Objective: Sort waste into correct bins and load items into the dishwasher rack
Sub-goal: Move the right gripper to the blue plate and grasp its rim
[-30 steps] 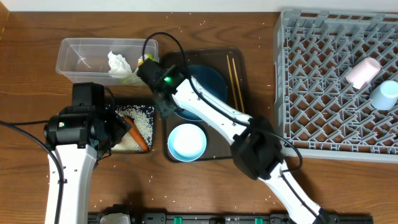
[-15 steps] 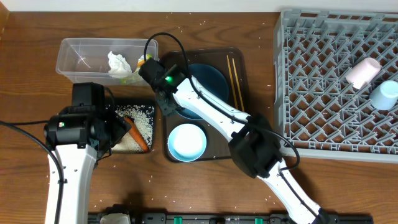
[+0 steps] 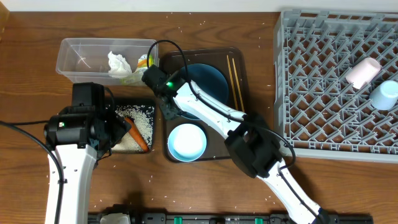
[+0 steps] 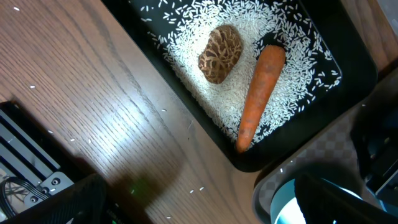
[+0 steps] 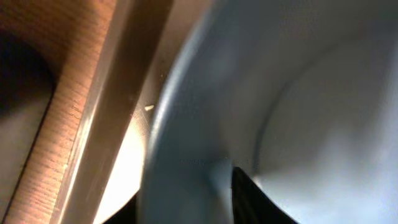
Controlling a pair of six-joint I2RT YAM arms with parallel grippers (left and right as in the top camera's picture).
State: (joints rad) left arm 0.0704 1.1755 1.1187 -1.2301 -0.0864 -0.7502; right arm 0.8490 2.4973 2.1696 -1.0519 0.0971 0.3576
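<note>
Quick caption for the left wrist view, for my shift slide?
Black tray on the wooden table holding loose rice, a brown lump and a carrot, side by side.

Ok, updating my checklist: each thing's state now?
Plate: on brown tray, right gripper astride its rim, grip unclear.
Bowl: upright on that tray.
Chopsticks: on that tray.
White cup: on its side in rack.
Blue cup: in rack.
Tub: holds tissue, wrapper.
Black tray: holds rice, carrot, lump.
Left gripper: open, empty.

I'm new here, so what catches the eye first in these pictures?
The big grey rack fills the right side, holding a pale cup and a light blue cup. At centre, the right claw is at the dark blue plate's left rim; left of that, a carrot lies on rice in a black tray.
</note>
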